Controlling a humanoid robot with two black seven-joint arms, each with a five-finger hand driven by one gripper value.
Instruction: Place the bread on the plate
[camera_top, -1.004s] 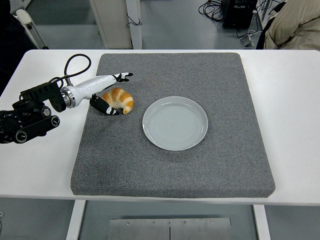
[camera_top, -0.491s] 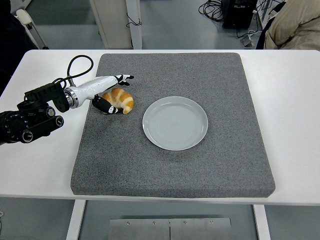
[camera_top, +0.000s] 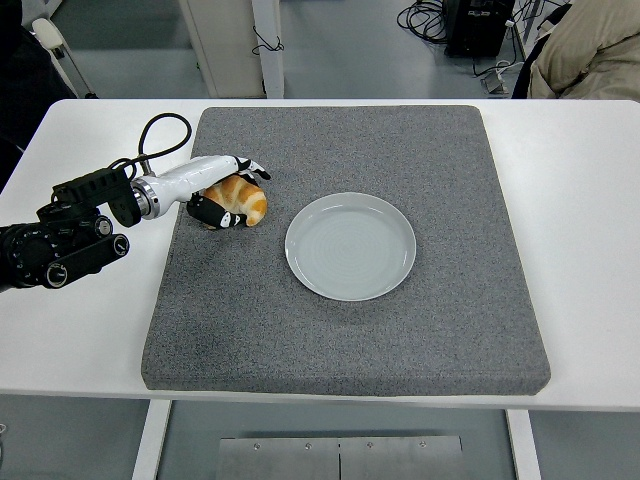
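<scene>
A golden croissant (camera_top: 241, 200) lies on the grey mat (camera_top: 340, 330), left of an empty pale plate (camera_top: 351, 246). My left hand (camera_top: 228, 192) comes in from the left and is closing around the croissant: the fingers curl over its top and the thumb presses its near side. The bread still rests on the mat, a short gap from the plate's left rim. My right arm is out of view.
The mat covers most of the white table (camera_top: 590, 200). A cable loop (camera_top: 160, 135) arcs over my left forearm. A person's sleeve (camera_top: 590, 45) shows at the top right, with cables on the floor behind the table.
My left hand's fingers, stretched out beyond the croissant a second ago, have curled down onto its top. The croissant and plate have stayed in place.
</scene>
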